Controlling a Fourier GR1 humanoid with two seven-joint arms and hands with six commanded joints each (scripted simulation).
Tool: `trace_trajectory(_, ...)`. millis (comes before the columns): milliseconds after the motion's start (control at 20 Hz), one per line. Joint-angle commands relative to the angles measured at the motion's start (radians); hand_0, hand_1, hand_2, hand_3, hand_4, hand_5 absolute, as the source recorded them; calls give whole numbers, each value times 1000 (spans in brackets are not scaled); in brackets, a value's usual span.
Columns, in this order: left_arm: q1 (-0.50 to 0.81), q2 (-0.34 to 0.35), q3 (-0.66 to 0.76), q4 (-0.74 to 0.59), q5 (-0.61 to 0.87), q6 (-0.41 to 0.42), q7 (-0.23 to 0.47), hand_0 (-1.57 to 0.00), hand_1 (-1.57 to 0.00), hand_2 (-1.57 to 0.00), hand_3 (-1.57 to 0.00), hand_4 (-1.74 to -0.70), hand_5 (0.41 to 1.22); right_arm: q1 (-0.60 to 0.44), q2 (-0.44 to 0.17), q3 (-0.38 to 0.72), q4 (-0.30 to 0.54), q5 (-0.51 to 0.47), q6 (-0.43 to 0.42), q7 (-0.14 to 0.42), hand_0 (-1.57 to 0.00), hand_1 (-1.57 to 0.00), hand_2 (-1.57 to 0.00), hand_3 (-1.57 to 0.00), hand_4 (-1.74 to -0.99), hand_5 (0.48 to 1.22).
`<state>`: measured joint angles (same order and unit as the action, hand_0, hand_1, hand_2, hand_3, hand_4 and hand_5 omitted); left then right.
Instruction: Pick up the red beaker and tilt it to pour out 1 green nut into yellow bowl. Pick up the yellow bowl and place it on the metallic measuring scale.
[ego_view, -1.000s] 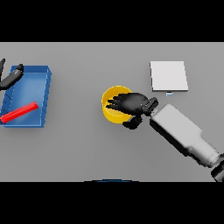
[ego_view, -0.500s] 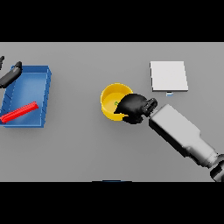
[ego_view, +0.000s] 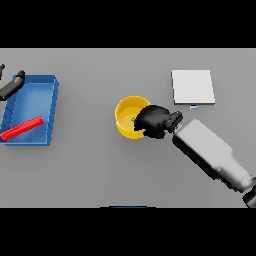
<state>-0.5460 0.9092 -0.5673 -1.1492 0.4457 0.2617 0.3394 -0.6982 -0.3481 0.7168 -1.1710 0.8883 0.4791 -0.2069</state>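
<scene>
The right hand is clamping its curled fingers over the right rim of the yellow bowl, which is sitting on the desk.

We see the round yellow bowl upright on the grey table, left of the flat, square metallic measuring scale and apart from it. A small green nut lies inside the bowl. The long red beaker lies on its side, slanted, far to the left.
</scene>
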Motion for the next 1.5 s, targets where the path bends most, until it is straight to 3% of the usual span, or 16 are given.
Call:
trace_trajectory(0, 6, 0, 1, -5, 3, 3, -3, 1, 1, 1, 1, -717, 695, 0, -3, -11, -8, -10, 5, -7, -1535, -1532, -1327, -1323, -1727, 1211)
trace_trajectory(250, -12, -18, -11, 14, -10, 2, 13, 1, 1, 1, 1, -724, 693, 2, -46, -78, -126, -60, 85, 58, -1559, -1558, -1414, -1252, -1737, 1218)
trace_trajectory(450, 1, -3, -11, -9, -10, 4, 9, 1, 1, 1, 1, -714, 686, -4, -102, -135, -166, -60, 73, 84, -1566, -1566, -1455, -1180, -1739, 1220)
trace_trajectory(750, 5, 6, -10, -30, -9, 15, 24, 1, 1, 1, 1, -723, 698, 8, -178, -186, -167, -61, 42, 63, -1565, -1570, -1513, -1155, -1741, 1220)
trace_trajectory(1150, 11, 15, -7, -43, -1, 21, 52, 1, 1, 1, 1, -735, 727, -37, -205, -253, 26, -35, -80, 29, -1570, -1571, -1539, -1145, -1741, 1221)
trace_trajectory(1450, 13, 16, -16, -48, -7, 18, 59, 1, 1, 1, 1, -722, 732, -102, -192, -298, 253, -4, -175, 3, -1571, -1571, -1519, -1156, -1741, 1221)
